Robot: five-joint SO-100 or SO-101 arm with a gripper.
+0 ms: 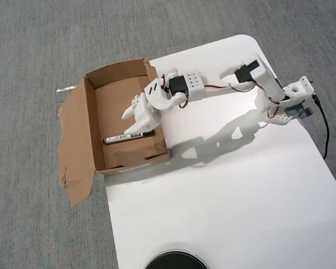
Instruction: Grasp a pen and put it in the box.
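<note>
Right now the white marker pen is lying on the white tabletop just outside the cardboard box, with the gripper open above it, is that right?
Not quite. The overhead view shows the white marker pen lying inside the cardboard box, on its floor near the lower wall, not on the white tabletop. The rest holds: the gripper is open above it.
</note>
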